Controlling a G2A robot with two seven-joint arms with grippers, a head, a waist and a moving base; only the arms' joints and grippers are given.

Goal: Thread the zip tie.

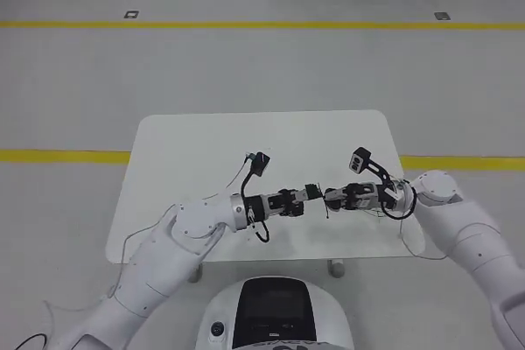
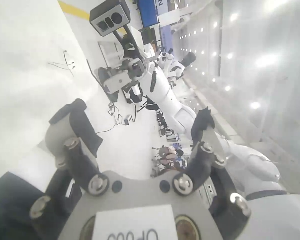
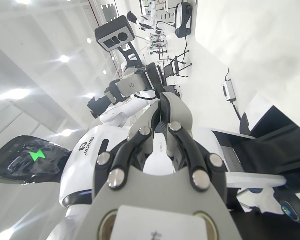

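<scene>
I see a white table (image 1: 245,140) on pale grey floor (image 1: 245,70) crossed by 2 yellow lines (image 1: 52,156); ceiling lights (image 2: 255,105) glare overhead.

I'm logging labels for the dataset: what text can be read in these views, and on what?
The left label, on the left gripper's base: cut by the frame edge, unreadable.
The right label, on the right gripper's base: likewise cut off.
The hall banner: partly hidden, unreadable.

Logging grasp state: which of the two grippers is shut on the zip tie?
The right gripper: its fingers are pinched shut on the black zip tie. The left gripper has its fingers wide apart with nothing between them.
</scene>
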